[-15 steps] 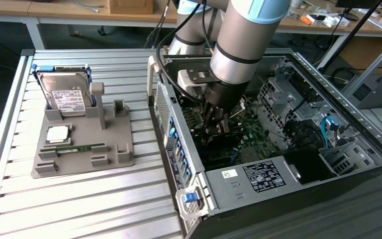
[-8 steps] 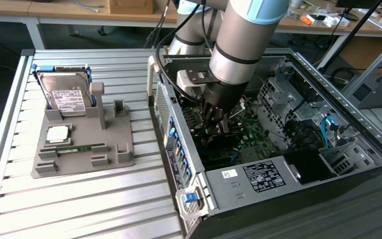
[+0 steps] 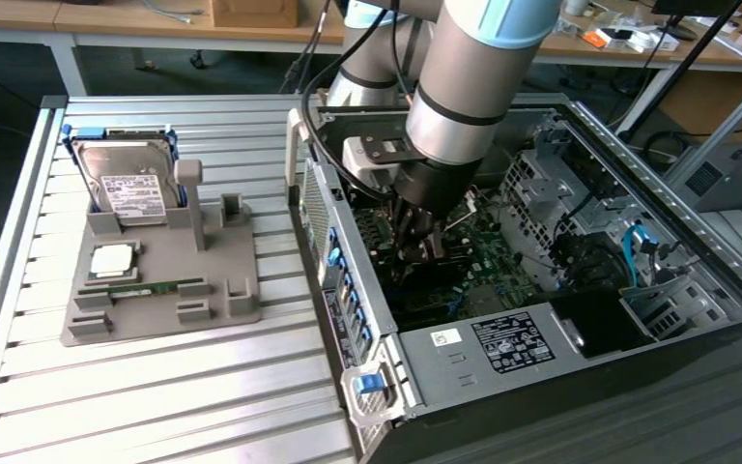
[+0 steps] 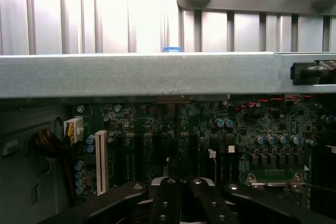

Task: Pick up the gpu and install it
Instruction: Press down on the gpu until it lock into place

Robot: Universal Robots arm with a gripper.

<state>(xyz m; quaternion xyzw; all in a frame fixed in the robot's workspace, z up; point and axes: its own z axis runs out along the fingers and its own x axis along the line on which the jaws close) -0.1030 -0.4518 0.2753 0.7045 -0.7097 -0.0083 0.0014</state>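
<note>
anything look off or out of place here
Nothing stands out. The tool is shut, down inside the open computer case over the motherboard. On the grey holder, the hard drive leans in its slot as the holder seats it; the RAM stick lies flat. Nothing looks damaged.

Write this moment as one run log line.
gripper: shut, inside computer case | over motherboard | hard drive: on holder

Open computer case and parts holder side by side on the tabletop

The computer case [image 3: 564,319] lies on the exterior view's right of the tabletop [image 3: 152,387]; the parts holder [image 3: 165,290], carrying a hard drive [image 3: 132,188], sits just beside it to the left. The pincer [image 3: 420,253] reaches down inside the case, over the motherboard [image 4: 173,140].
</note>
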